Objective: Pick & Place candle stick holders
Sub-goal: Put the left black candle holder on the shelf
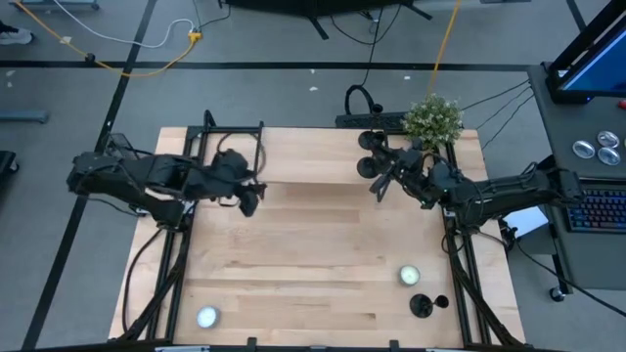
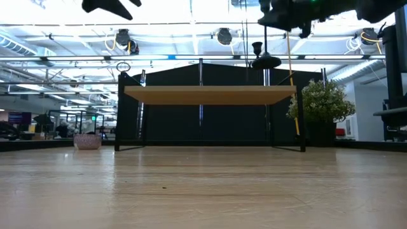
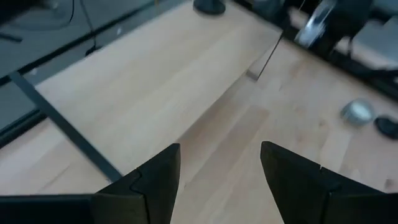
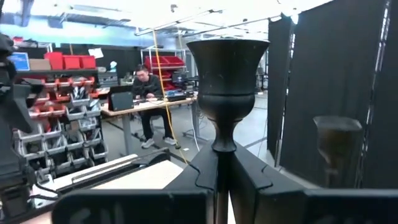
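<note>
My right gripper [image 1: 383, 182] reaches in from the right over the table's far part. It is shut on a black candle stick holder [image 4: 227, 81] with a goblet-shaped cup; the low view shows this holder [image 2: 261, 56] above the raised shelf. A second holder [image 1: 373, 143] stands just beyond it, blurred in the right wrist view [image 4: 336, 144]. A third holder [image 1: 424, 305] sits near the table's near right corner. My left gripper [image 1: 251, 199] hangs open over the table's far left part, with only bare wood between its fingers [image 3: 219, 177]. My right gripper pinches the holder's thin stem [image 4: 224, 144], just under the cup, between its two shut fingers. The fingers come at it roughly level from the table's right side. The cup stands above the fingertips. The holder's base is hidden behind the fingers in the wrist view.
A wooden shelf on a black frame [image 2: 210, 94] crosses the table's far part. A small potted plant [image 1: 433, 119] stands at the far right. One tea light [image 1: 409, 276] lies near the third holder, another [image 1: 206, 316] at the near left. Bare wood fills the table's middle.
</note>
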